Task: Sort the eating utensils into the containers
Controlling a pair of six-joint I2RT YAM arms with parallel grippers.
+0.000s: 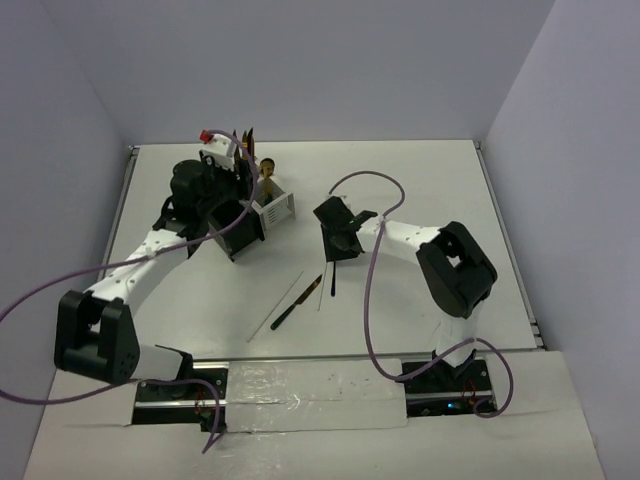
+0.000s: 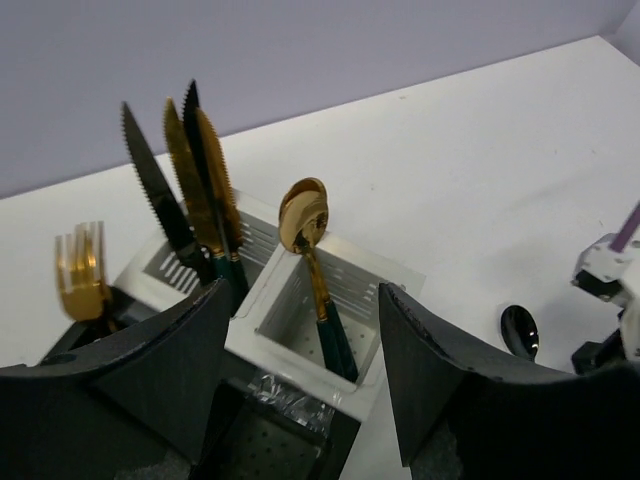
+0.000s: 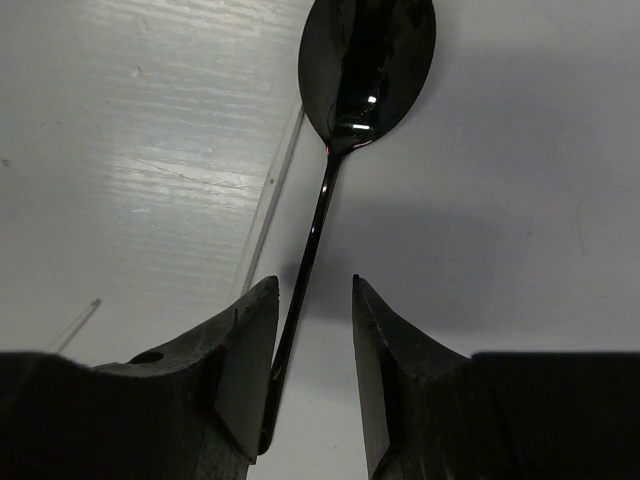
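The white caddy (image 1: 277, 208) holds a gold spoon (image 2: 303, 215) with a green handle. Beside it, serrated gold and black knives (image 2: 185, 170) stand in another slatted white compartment. A gold fork (image 2: 80, 275) stands in the black caddy (image 2: 270, 445) at the left. My left gripper (image 2: 300, 300) is open and empty just above the caddies. My right gripper (image 3: 314, 285) is open, low over the table. Its jaws straddle the thin handle of a black spoon (image 3: 368, 65), and the handle lies against the left finger. The spoon also shows in the left wrist view (image 2: 519, 330).
A dark knife (image 1: 297, 302) lies on the table in front of the arms. A pale chopstick (image 1: 275, 305) lies to its left and another (image 1: 322, 290) beside the spoon's handle. Purple cables loop off both arms. Walls close in the table on three sides.
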